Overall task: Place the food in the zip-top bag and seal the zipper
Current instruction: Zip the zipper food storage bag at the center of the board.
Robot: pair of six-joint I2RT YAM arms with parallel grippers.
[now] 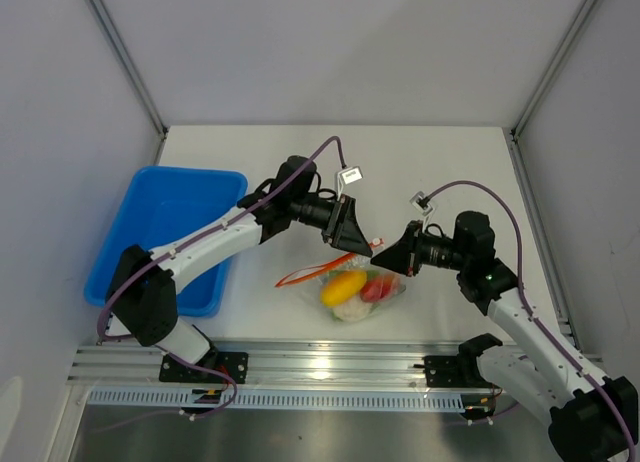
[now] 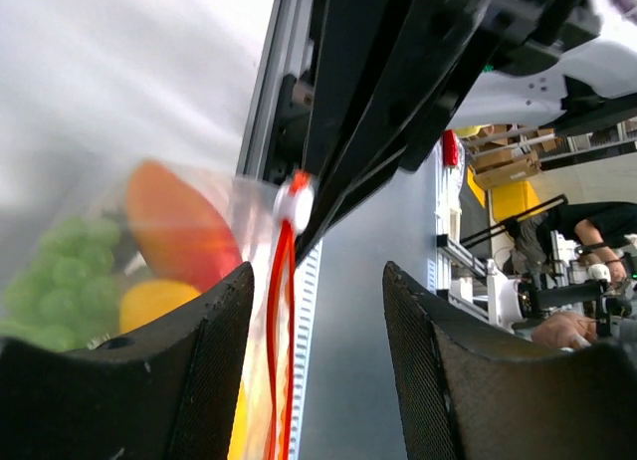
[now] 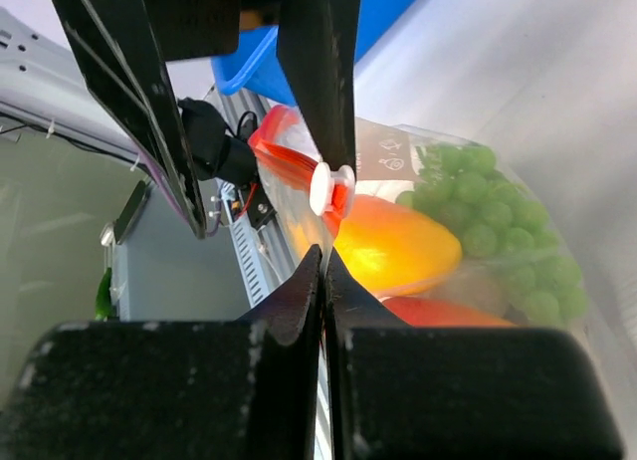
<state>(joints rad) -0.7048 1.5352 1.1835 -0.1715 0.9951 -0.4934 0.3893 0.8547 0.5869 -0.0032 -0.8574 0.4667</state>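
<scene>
Your white table [image 1: 450, 172] stretches beyond the left gripper [image 1: 352, 244], pale walls [image 1: 330, 42] closing it in on three sides, everything evenly lit.

Wore white shells over black joints on left arm [image 1: 205, 244] and right arm [image 1: 525, 317]; trailed purple cables [image 1: 300, 174] along both; ended in black wedge-shaped left gripper [image 1: 362, 244] and right gripper [image 1: 383, 256] with finely dimpled fingers [image 2: 468, 380]; bore small white tags [image 1: 349, 174].

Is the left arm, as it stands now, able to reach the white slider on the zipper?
Probably yes. The left fingers stand open, and the white slider on the zipper lies ahead in their gap, with nothing between. Only the shut right fingers, close beside it, may crowd the grip.
</scene>
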